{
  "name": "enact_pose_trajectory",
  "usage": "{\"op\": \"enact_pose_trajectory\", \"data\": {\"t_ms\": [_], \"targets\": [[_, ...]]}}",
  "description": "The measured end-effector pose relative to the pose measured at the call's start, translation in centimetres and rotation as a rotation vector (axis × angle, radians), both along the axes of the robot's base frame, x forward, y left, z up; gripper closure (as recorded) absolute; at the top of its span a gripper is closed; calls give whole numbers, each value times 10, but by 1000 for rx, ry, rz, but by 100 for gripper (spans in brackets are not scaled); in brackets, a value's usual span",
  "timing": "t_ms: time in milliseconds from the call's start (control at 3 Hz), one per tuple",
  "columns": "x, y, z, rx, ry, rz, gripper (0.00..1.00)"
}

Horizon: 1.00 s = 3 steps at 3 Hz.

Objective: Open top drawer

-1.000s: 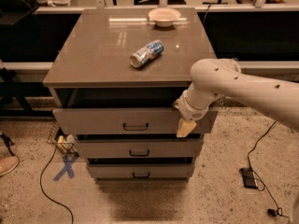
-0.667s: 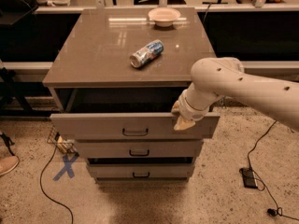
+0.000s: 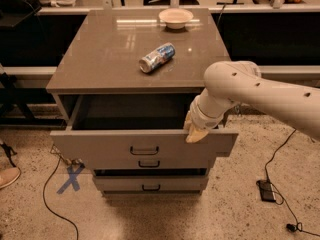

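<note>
1. The top drawer (image 3: 100, 148) stands well out from the cabinet (image 3: 65, 106), with its wide front hanging over the two drawers below. Its black bar handle (image 3: 144, 150) sits at the centre of the front.
2. The drawer's box is deep and in shadow, so we can't make out anything inside it.
3. The middle drawer (image 3: 175, 163) is partly hidden under the top front, and the bottom drawer (image 3: 120, 184) looks closed or nearly so.
4. The bowl (image 3: 175, 17) sits at the back edge of the cabinet top (image 3: 100, 54). We can't see what is in it.
5. The gripper (image 3: 194, 133) is at the top edge of the drawer front, right of centre, with its pale tip against the rim. We can't tell how far open it is, or whether it clamps the rim.
6. The white arm (image 3: 260, 94) comes in from the right, over the drawer's right corner.
7. A can (image 3: 157, 57) lies on its side mid-top, well apart from the bowl.
8. The floor is speckled. A blue tape X (image 3: 70, 178) is to the left of the cabinet, a black adapter (image 3: 265, 190) with its cable is on the right, and a shoe (image 3: 7, 176) is at the far left edge.
</note>
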<state>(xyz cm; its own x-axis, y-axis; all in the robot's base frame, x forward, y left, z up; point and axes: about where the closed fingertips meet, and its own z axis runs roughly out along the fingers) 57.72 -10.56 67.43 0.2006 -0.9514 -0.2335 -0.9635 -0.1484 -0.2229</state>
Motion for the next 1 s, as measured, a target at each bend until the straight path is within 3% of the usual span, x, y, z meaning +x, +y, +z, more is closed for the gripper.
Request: {"op": "enact_pose_trajectory", "data": {"t_ms": [333, 1000], "targets": [[-1, 1, -1, 0, 2, 1, 83], [-1, 1, -1, -1, 5, 3, 36]]}}
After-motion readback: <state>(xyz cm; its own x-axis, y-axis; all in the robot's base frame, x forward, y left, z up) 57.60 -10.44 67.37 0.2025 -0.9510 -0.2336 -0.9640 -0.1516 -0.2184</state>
